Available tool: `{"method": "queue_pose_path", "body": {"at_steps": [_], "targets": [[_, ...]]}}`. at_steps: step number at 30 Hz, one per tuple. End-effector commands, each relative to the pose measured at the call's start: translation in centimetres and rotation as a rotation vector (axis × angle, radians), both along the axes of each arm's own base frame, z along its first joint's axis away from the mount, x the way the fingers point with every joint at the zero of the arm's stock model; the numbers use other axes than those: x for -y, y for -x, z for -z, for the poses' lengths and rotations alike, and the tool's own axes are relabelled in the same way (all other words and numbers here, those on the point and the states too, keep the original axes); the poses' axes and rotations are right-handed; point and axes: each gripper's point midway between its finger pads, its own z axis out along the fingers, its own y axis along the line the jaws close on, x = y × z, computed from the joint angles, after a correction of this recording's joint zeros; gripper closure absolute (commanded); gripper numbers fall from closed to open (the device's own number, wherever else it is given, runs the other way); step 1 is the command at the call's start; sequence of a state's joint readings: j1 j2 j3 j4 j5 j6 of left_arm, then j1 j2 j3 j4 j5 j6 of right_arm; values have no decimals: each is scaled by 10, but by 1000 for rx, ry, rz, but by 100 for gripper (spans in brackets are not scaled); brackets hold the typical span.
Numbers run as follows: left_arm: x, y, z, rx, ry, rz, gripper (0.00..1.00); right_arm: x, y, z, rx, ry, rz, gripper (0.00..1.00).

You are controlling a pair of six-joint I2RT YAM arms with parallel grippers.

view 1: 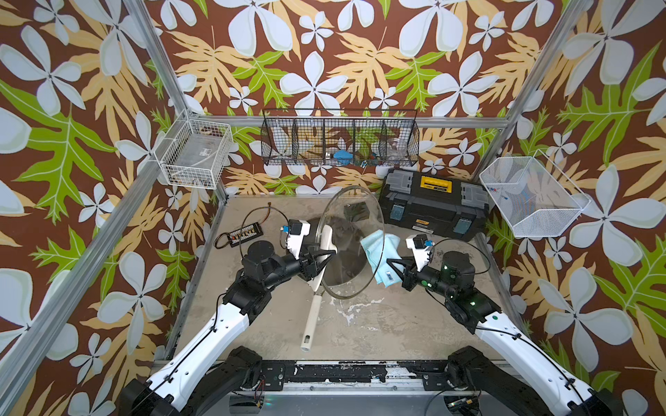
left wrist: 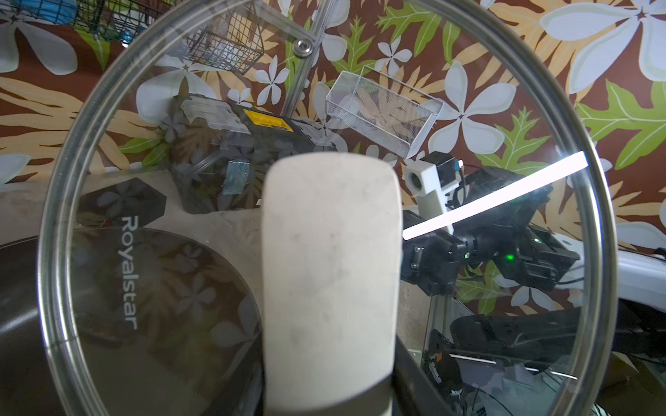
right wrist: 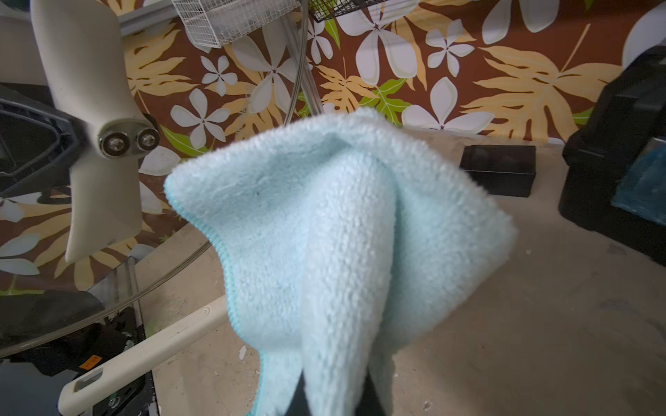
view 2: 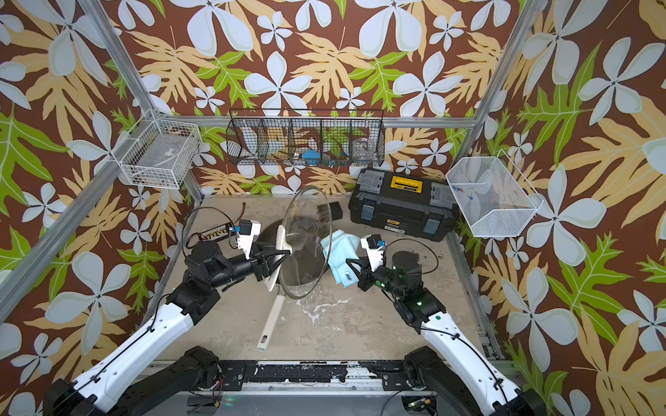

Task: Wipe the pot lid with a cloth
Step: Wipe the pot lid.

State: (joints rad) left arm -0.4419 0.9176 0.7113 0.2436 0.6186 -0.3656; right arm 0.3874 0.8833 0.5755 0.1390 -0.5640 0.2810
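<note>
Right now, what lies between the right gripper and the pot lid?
The cloth, clamped in the right gripper, reaches toward the pot lid; both top views show it.

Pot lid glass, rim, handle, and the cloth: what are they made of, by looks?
Pot lid: clear glass, glossy; the scene shows through it.
Its rim: silvery metal, probably steel.
Bar handle: matte cream, likely plastic.
Cloth: light blue, microfibre by its fuzzy pile.

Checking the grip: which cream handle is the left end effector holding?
The lid's short bar handle, up in the air; the pan's long handle lies untouched below.
</note>
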Motion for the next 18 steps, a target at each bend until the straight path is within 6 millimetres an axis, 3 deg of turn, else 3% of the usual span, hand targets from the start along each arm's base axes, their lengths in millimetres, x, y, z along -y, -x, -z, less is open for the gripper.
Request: {"method": "queue_pose_path", "body": {"at_steps": [1, 18], "targets": [[0, 12, -52, 234, 90, 44, 100, -17, 12, -27, 59, -97, -131, 100], [3, 20, -48, 266, 149, 109, 100, -28, 40, -81, 186, -250, -295, 100]]}}
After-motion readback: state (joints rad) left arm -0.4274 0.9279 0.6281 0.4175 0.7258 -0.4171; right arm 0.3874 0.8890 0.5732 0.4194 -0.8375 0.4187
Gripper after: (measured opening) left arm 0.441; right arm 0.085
